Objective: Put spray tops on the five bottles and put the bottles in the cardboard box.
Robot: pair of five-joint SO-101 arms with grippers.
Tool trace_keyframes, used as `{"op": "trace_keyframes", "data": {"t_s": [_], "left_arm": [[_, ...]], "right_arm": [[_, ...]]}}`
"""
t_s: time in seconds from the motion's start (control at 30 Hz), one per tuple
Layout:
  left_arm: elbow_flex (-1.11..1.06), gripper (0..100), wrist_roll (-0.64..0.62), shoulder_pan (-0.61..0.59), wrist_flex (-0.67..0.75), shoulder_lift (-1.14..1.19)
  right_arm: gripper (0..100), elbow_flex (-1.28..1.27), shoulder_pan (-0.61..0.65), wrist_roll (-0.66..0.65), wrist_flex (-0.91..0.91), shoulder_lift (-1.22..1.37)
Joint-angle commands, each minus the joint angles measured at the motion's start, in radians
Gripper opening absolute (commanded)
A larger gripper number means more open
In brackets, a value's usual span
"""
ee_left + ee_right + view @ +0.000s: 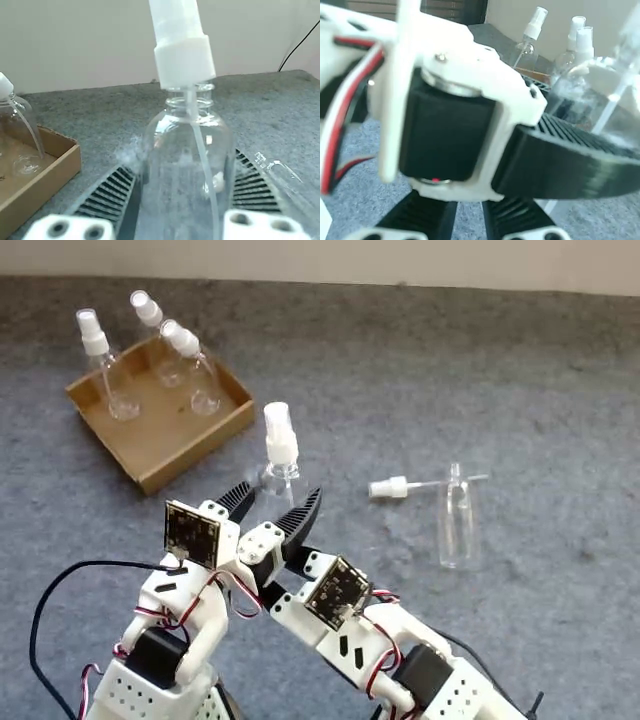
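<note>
Bottles: three capped bottles (pixel 195 370) stand in the cardboard box (pixel 200 452) by the far left corner of the table (pixel 480 360), so you have two more to deal with outside it.
Upright bottle (pixel 279 478): it stands near the table's middle, just off the box's near right corner, with a top already on its neck.
Spray top (pixel 280 438): its tube hangs down inside the glass. The collar sits on the neck a little tilted, with thread showing beneath it, so you should judge it set on but not seated.
Left gripper (pixel 280 492): it is pinching the upright bottle high on the body, one jaw on either side. That hold steadies the bottle and leaves the neck free.
Right gripper (pixel 470 217): it sits close behind the left gripper, and you cannot tell whether it is spread or pressed together.
Lying bottle (pixel 456 520): it lies uncapped on its side toward the table's right edge.
Loose spray top (pixel 390 488): it lies just beside the lying bottle, with its tube across the neck end.
Next: you will likely need to press or twist the collar home before lifting toward the box.
Risk: if you carry the bottle now, the tilted top could drop off.
</note>
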State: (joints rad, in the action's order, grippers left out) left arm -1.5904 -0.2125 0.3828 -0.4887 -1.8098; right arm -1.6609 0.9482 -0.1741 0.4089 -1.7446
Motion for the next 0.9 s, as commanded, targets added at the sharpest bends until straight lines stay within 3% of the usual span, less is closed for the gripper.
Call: {"op": "trace_keyframes", "data": {"t_s": [0.0, 0.27, 0.6, 0.87], "left_arm": [[0.102, 11, -0.015, 0.004, -0.035, -0.019], [0.214, 11, -0.02, 0.004, -0.244, -0.019], [0.213, 11, -0.014, -0.002, -0.247, -0.019], [0.183, 11, -0.02, -0.183, -0.16, -0.019]], "right_arm": [[0.8, -0.015, 0.008, -0.011, -0.024, -0.008], [0.8, -0.03, -0.018, -0.011, -0.025, -0.008], [0.8, -0.033, -0.062, -0.011, -0.025, -0.008], [0.8, -0.039, -0.062, -0.009, -0.021, -0.008]]}}
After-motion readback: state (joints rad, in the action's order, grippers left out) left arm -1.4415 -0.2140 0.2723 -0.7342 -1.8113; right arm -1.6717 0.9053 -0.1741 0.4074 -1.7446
